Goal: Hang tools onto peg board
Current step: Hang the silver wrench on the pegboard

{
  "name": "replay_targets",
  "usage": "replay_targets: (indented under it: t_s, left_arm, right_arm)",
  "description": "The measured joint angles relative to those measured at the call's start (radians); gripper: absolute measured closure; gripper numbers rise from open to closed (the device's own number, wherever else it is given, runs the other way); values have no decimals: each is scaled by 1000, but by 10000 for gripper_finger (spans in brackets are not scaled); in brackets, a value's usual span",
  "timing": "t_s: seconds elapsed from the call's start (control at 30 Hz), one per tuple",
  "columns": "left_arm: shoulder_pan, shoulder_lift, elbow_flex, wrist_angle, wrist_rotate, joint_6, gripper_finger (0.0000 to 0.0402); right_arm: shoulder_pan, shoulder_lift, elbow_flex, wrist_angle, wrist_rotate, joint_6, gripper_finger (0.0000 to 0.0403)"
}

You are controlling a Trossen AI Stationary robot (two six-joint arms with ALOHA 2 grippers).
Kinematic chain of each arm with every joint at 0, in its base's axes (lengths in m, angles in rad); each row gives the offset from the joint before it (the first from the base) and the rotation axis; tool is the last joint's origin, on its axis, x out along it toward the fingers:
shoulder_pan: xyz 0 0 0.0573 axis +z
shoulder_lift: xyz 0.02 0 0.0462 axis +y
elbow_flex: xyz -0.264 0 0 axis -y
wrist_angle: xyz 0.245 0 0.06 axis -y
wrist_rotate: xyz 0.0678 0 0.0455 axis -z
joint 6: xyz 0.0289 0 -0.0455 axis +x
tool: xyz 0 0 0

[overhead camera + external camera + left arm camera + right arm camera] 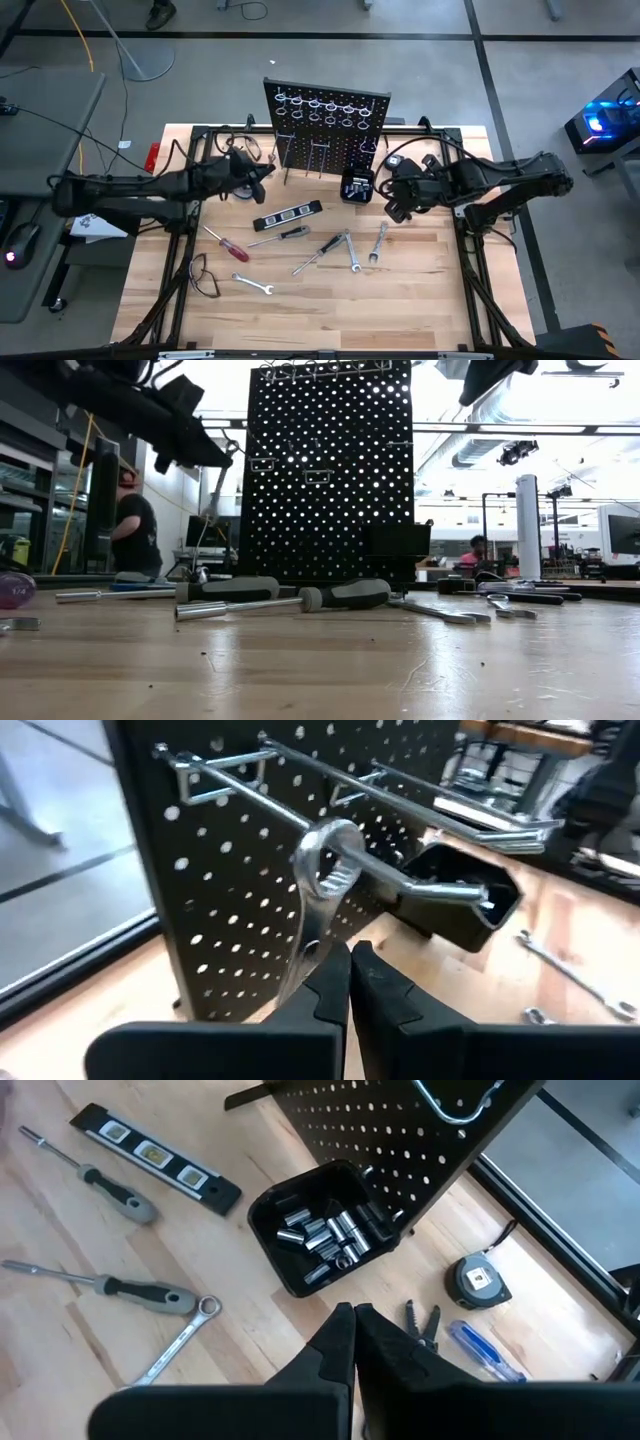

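Tools lie scattered on the wooden table (400, 300) before the peg board (325, 130): a red screwdriver (226, 243), grey-handled screwdrivers (280, 235), wrenches (378, 243). One silver wrench (318, 885) hangs by its ring on a hook (400, 880). My left gripper (348, 970) sits just beside it, fingers together, gripping nothing. My right gripper (352, 1335) hovers pressed together above the small black box (320, 1230).

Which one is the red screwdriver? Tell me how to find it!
Start at the black peg board standing at the back of the wooden table. Come forward past the flat black level lying in front of it, then go left. The red screwdriver lies there at a slant, the only tool with a red handle.
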Motion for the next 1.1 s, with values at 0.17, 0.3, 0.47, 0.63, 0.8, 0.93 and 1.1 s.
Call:
replay_targets:
  t_s: [0.17, 0.3, 0.47, 0.63, 0.8, 0.93, 1.1]
  left_arm:
    - [69, 37, 0, 94, 85, 48, 401]
    - [127, 86, 0, 141, 156, 73, 401]
    - [186, 149, -1, 167, 210, 91, 401]
    - [226, 194, -1, 222, 211, 103, 401]
    - [271, 217, -1, 264, 220, 133, 401]
    - [311, 231, -1, 266, 261, 133, 401]
    - [342, 240, -1, 270, 265, 134, 401]
  right_arm:
    - [5, 0, 0, 0, -1, 0, 403]
    - [5, 0, 0, 0, -7, 13, 403]
    - [5, 0, 0, 0, -46, 16, 403]
    - [5, 0, 0, 0, -53, 16, 403]
    - [5, 0, 0, 0, -54, 16, 403]
    - [5, 0, 0, 1, -57, 16, 403]
    - [5, 0, 0, 1, -64, 35, 403]
